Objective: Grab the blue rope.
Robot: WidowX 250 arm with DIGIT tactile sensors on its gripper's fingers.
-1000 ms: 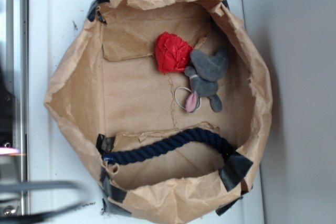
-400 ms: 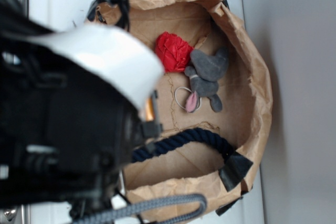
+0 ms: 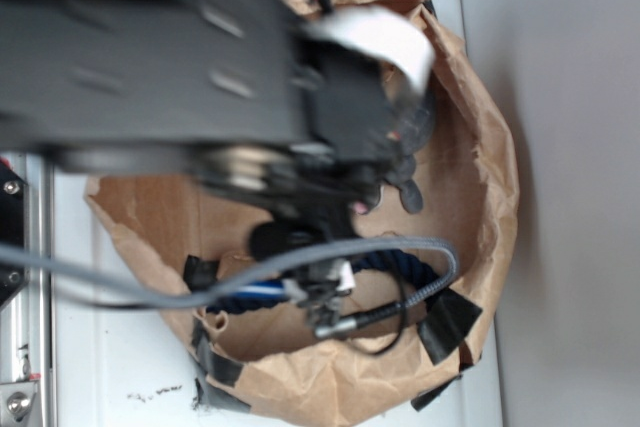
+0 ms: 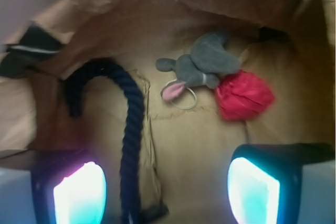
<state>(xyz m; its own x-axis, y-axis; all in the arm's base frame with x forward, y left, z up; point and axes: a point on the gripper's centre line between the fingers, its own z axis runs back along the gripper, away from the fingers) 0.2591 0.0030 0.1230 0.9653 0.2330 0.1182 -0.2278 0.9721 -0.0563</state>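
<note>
Gripper [image 4: 167, 190] hung w/ fingers spread wide over the paper bag [image 4: 79, 19], blue rope [image 4: 131, 124] at lower left of wrist frame beside left pad; closing off-centre could miss it.

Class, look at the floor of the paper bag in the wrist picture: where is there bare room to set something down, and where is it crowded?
Bare floor lies between the blue rope and the red ball, below the grey mouse toy, running down between the open claw fingers. It is crowded at the far wall of the paper bag, where mouse and ball touch, and at the left, where the rope curves.
</note>
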